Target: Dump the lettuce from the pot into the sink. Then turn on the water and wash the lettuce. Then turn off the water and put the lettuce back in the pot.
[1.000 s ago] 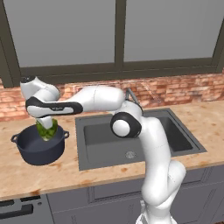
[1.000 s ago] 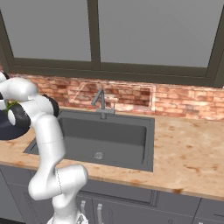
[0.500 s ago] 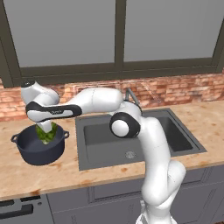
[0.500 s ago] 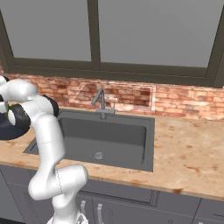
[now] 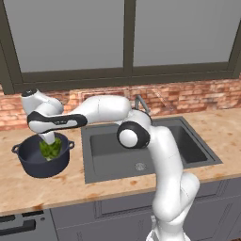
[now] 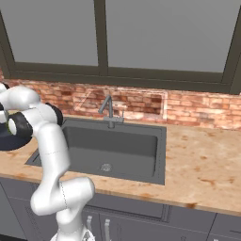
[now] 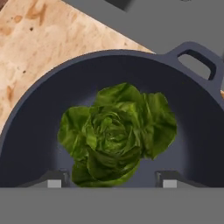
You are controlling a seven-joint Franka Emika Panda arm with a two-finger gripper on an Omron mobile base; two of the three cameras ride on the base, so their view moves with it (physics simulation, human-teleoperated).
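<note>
One soft, light lettuce [image 7: 117, 135] sits in the pot [image 7: 39, 109], gripper [image 7: 109, 180] spread wide around it, nothing clamped (best pinched low, gently, across its firmer core).

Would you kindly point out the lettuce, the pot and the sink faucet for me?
lettuce [image 7: 117, 135], hand view, centre of the leafy head.
pot [image 5: 43, 167], left base view, front outer wall.
faucet [image 6: 109, 109], right base view, upright neck.
</note>
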